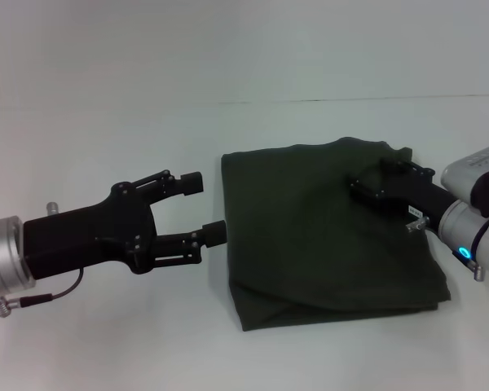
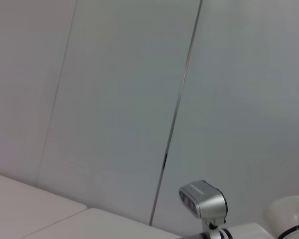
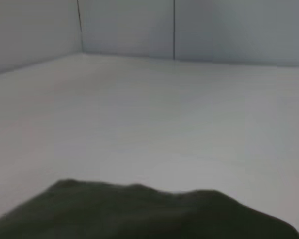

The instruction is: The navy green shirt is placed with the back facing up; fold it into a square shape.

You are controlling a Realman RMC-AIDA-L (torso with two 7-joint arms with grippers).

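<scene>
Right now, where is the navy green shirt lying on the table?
In the head view, the navy green shirt lies folded on the white table, right of centre. The open left gripper hovers beside its left edge, and the right gripper is over its far right part.

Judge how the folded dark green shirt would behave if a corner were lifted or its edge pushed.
The shirt would probably flop: its layers lie soft and uneven, with a loose flap along the near edge. Pushed, it would likely bunch rather than slide whole, since it lies flat on the matte table. It seems light. The left end effector is open beside it.
</scene>
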